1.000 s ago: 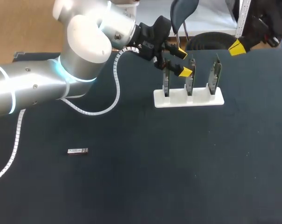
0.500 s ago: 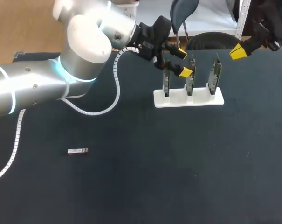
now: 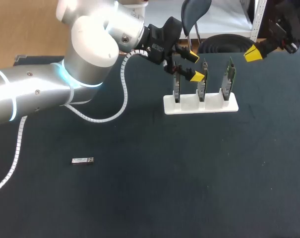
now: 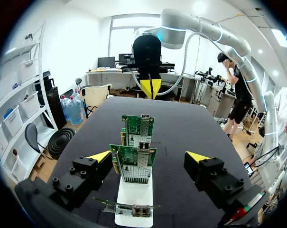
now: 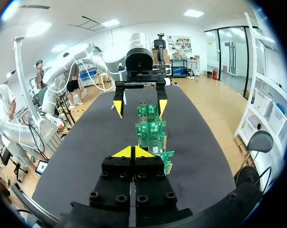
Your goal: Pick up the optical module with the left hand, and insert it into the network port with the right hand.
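Note:
The optical module (image 3: pixel 83 160), a small silver bar, lies on the dark table at the left, far from both grippers. A white stand (image 3: pixel 200 104) holds three upright network cards (image 3: pixel 202 83). My left gripper (image 3: pixel 194 66) hangs open just above the stand's left end. In the left wrist view its fingers (image 4: pixel 99 157) straddle the row of green cards (image 4: pixel 134 163) with nothing held. My right gripper (image 3: pixel 252 52) is shut and empty at the table's far right edge. In the right wrist view its yellow tips (image 5: pixel 133 152) meet in line with the cards (image 5: pixel 150 129). The module is hidden in both wrist views.
The left arm's white spiral cable (image 3: pixel 124 99) trails over the table to the left of the stand. Across the stand, each wrist view shows the other gripper: the right one (image 4: pixel 149 86) and the open left one (image 5: pixel 139 102). Dark tabletop (image 3: pixel 189 173) stretches in front.
The right gripper has shifted slightly at the far right edge. The left arm, the stand and the module have not moved.

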{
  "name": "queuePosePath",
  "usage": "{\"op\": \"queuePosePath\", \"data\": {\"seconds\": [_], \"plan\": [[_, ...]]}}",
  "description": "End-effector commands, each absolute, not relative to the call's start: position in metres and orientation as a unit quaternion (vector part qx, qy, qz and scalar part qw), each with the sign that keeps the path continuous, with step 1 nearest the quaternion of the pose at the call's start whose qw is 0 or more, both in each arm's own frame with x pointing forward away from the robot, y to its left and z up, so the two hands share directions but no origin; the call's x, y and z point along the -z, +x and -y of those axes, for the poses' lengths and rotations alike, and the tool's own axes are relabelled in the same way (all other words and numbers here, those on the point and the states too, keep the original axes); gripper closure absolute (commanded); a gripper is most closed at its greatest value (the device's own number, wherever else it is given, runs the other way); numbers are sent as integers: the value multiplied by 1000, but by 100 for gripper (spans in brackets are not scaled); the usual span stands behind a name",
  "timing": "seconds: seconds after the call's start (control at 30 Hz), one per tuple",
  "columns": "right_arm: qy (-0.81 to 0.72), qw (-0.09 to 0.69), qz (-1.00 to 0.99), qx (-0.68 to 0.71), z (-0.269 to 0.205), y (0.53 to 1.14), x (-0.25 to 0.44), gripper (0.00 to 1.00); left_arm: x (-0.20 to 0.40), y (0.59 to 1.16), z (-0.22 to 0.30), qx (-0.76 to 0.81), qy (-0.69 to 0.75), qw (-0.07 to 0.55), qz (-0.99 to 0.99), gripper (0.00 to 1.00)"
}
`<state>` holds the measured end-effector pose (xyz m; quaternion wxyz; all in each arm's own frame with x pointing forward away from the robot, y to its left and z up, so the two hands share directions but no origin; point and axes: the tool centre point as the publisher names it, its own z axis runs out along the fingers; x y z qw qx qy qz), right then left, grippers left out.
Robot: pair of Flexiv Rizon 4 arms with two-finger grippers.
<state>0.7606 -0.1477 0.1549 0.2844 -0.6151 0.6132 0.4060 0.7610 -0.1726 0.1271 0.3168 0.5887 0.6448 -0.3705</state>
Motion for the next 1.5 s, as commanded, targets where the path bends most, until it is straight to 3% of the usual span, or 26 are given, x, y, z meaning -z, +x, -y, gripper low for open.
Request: {"op": "queuePosePath", "data": {"seconds": [0.03, 0.7, 0.93, 1.17, 1.5], "plan": [[-615, 286, -615, -403, 145, 759, -154, 0, -127, 763, 174, 370, 590, 314, -645, 0], [-615, 286, -615, -403, 145, 759, -154, 0, -127, 763, 174, 370, 590, 314, -645, 0], [-615, 286, -615, -403, 145, 759, -154, 0, -155, 762, 169, 376, 604, 347, -611, 0], [-615, 286, -615, -403, 145, 759, -154, 0, -189, 754, 134, 351, 611, 376, -602, 0], [-615, 286, -615, -403, 145, 759, -154, 0, -220, 715, 44, 263, 618, 407, -619, 0]]}}
